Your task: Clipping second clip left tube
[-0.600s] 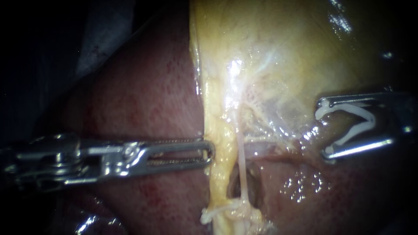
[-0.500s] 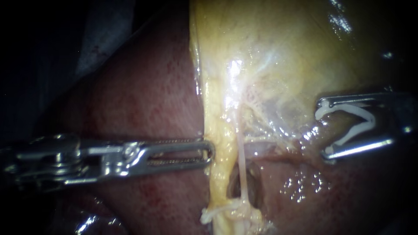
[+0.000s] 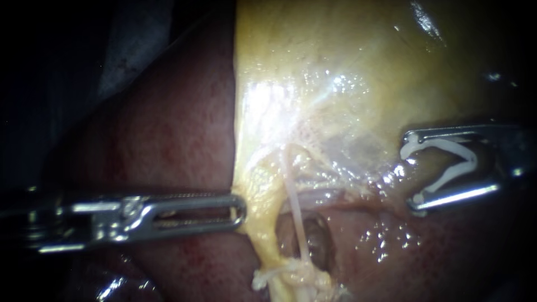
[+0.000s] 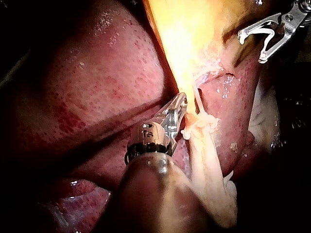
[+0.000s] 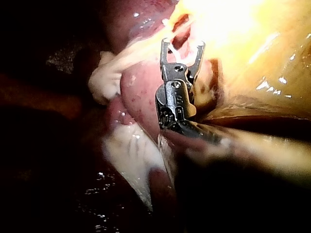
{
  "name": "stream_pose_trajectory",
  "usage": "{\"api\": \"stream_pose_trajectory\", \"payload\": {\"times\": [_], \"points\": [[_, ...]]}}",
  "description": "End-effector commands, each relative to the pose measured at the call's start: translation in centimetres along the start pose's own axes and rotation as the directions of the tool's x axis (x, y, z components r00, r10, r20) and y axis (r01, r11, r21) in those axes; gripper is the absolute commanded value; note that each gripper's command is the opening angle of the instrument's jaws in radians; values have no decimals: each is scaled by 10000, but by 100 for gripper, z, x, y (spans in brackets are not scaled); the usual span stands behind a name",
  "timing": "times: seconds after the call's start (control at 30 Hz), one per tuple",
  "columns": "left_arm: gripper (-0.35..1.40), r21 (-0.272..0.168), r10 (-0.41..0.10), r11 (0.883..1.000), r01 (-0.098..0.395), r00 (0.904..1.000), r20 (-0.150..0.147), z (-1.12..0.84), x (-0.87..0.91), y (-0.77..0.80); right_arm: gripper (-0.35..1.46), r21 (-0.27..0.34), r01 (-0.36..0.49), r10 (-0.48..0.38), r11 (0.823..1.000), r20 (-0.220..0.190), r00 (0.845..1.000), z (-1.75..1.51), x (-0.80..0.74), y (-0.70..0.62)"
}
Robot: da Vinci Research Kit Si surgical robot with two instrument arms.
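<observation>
A thin pale tube point(image 3: 295, 210) runs down across a dark window in the tissue to a whitish knot of tissue point(image 3: 282, 277). My left instrument point(image 3: 241, 211) comes in level from the left, its jaws shut on the edge of the yellow tissue point(image 3: 254, 184) beside the tube. In the left wrist view the same jaws point(image 4: 181, 103) hold that edge, next to the tube point(image 4: 197, 97). My right instrument point(image 3: 411, 174) stands well right of the tube, jaws wide apart and holding a white clip point(image 3: 453, 162) between them. The right wrist view shows these jaws point(image 5: 183, 48) short of the tissue.
The yellow gallbladder point(image 3: 347, 72) fills the upper middle, and the red liver point(image 3: 168, 123) lies left and below. Wet glistening tissue point(image 3: 386, 240) sits under the right instrument. The far left is dark.
My left instrument has drawn back to the left and slightly down, pulling the yellow tissue edge with it. The tube now slants. The right instrument has barely shifted.
</observation>
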Motion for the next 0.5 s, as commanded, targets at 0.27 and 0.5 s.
{"api": "stream_pose_trajectory", "payload": {"times": [0.27, 0.5], "points": [[-35, 25, 58, 10000, -58, 10000, 32, -11, 4, -5, 60, 70, 23, -23, 10000, -1, 10000, 6, -2, -2], [-35, 24, 57, 10000, -57, 10000, 34, -10, 3, -5, 60, 382, -295, 296, 9988, -35, 9996, 23, -8, -14]]}}
